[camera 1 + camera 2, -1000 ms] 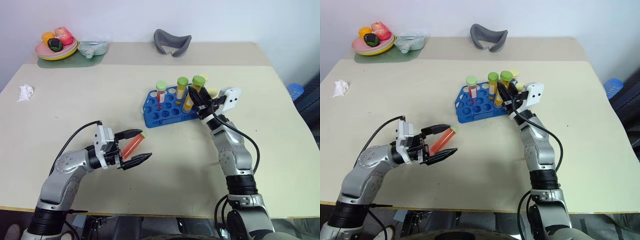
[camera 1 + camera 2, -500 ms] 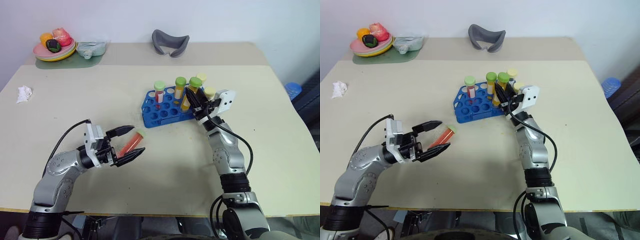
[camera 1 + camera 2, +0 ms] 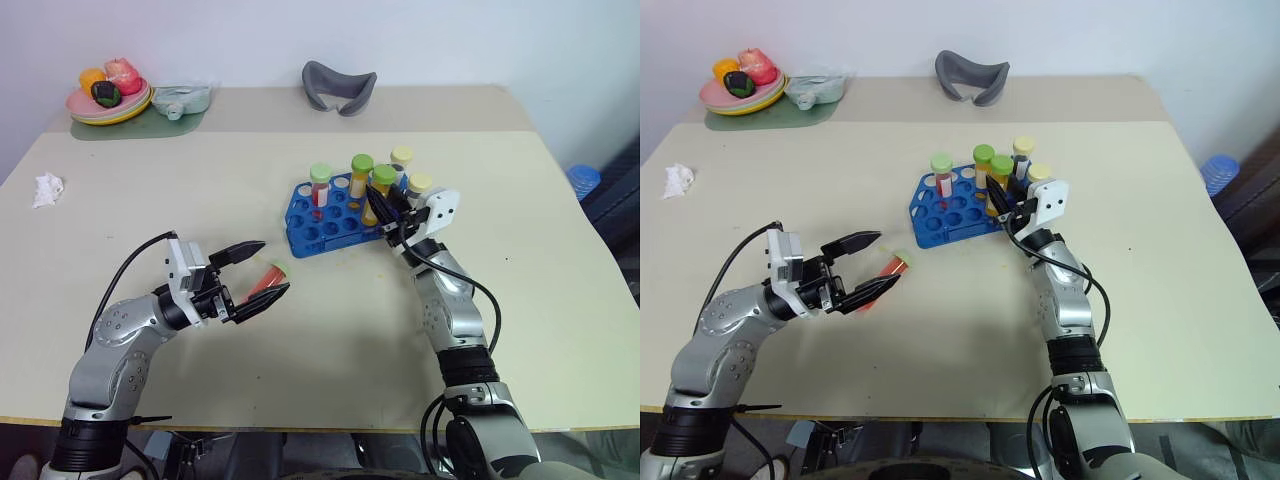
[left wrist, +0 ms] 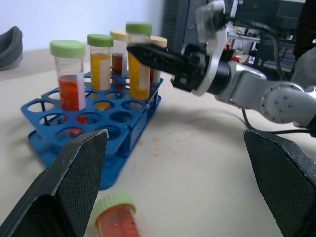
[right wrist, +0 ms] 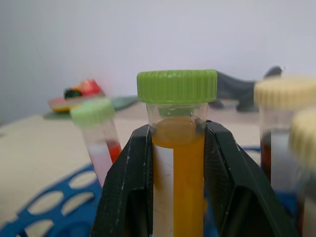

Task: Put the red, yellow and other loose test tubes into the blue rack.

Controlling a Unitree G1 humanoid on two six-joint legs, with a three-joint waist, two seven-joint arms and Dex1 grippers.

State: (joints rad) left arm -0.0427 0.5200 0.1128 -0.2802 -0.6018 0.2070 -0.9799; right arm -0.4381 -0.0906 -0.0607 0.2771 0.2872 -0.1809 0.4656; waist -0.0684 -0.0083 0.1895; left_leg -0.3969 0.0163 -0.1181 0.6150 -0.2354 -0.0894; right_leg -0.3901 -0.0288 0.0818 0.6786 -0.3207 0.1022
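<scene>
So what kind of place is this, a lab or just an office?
Probably a robot test room set up as a mock lab, not a working one. A blue plastic rack of capped tubes sits on a plain beige table, along with a plate of toy-like fruit and a crumpled white tissue.

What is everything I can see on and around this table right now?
blue rack: one, blue, table centre.
tubes standing in rack: four; red with green cap, yellow with green cap, two cream-capped.
yellow tube: one, green cap, over the rack in the right gripper.
red tube: one, lying on the table between the left fingers.
plate of fruit: one, far left corner.
crumpled paper: one, white, left edge.
grey curved object: one, far edge.
table: one, beige.
left gripper: open.
right gripper: shut on yellow tube.
</scene>
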